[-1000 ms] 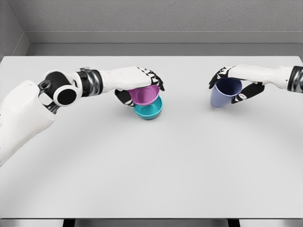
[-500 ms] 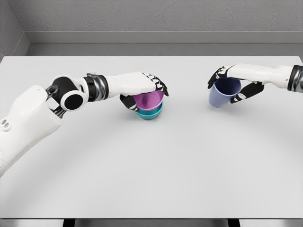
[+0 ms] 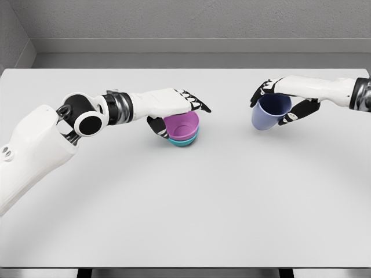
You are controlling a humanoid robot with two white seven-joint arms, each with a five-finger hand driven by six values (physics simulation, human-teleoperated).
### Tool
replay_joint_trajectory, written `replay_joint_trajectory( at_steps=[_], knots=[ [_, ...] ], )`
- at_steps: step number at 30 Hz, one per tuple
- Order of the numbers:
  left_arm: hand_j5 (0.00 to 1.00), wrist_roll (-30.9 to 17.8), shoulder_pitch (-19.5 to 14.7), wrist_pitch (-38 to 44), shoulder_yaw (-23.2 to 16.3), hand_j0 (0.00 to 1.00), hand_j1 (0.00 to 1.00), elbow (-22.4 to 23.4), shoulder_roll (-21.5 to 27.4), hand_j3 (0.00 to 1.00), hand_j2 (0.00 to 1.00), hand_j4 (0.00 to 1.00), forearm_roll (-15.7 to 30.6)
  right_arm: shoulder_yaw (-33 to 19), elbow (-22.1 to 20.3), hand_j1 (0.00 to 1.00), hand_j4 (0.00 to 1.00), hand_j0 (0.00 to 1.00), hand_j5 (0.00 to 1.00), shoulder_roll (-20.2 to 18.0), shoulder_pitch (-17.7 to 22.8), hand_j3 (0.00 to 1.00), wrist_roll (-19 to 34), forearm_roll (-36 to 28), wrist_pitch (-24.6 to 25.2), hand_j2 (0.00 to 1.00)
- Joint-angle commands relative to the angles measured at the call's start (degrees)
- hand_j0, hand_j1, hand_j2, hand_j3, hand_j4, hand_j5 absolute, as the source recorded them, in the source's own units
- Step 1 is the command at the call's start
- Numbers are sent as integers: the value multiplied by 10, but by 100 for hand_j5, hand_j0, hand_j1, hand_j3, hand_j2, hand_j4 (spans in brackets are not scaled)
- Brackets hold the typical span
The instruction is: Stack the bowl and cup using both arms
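1. The pink bowl (image 3: 182,124) sits inside the teal bowl (image 3: 186,139); only the lower rim of the teal one shows under it. Both stand on the table (image 3: 191,197), a little left of the middle and toward the far side.
2. The left hand (image 3: 177,109) is at the pink bowl. Its fingers (image 3: 197,103) stretch out flat over the far rim, and the thumb is down at the left side of the stack. The fingers are apart and extended, so I cannot tell if the hand really grips the bowl or only touches it.
3. The blue cup (image 3: 268,112) is far to the right, well apart from the two bowls. It is tilted, with its opening turned up and toward the right, and it appears lifted off the table.
4. The right hand (image 3: 282,103) is clamped on the blue cup, with fingers over the far rim and others on its right side.
5. The table is plain light grey, and a grey wall (image 3: 191,23) stands behind it.
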Motion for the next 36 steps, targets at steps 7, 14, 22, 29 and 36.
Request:
replay_joint_trajectory(
  at_steps=[7,14,22,29,36],
  knots=[
    [100,0,-3,-3,8,100,100,-32,27,100,100,100,10,-1,-1,66,66,66,66,4,-8,66,0,-4,1,66],
    [100,0,-2,-7,62,100,100,-58,84,100,100,100,67,-1,-15,67,67,67,67,7,-17,67,0,-4,0,67],
    [100,0,18,-18,162,100,100,-59,169,100,100,100,160,-1,-29,67,67,67,67,13,-26,67,-1,-5,0,67],
    [100,0,134,-134,251,100,100,-55,195,100,100,100,159,-2,-42,67,67,67,67,15,-31,67,-1,-5,-1,67],
    [100,0,234,-134,341,100,100,-60,174,100,100,100,159,-2,-43,67,67,67,67,28,-40,67,-1,-5,-2,67]
  ],
)
